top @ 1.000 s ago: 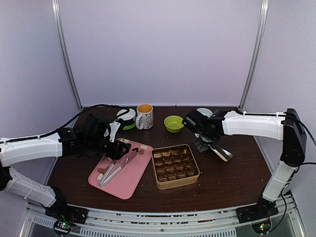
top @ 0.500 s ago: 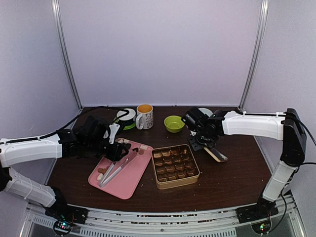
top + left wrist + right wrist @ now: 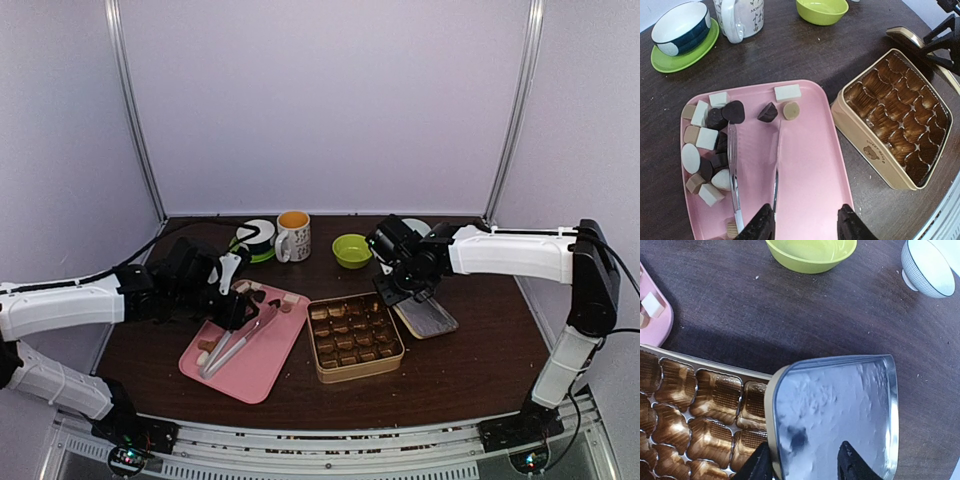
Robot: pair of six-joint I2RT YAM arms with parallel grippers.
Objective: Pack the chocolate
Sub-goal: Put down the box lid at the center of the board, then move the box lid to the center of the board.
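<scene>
Chocolate (image 3: 715, 119): loose pieces on pink tray (image 3: 805, 165), cluster strung lengthwise along one long edge, no shared heading. Left hand (image 3: 805, 222) fingers apart, empty, above tray. Right hand (image 3: 802, 462) fingers apart over tin lid (image 3: 840, 400).

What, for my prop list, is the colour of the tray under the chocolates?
Pink; the tray shows best in the left wrist view.
</scene>
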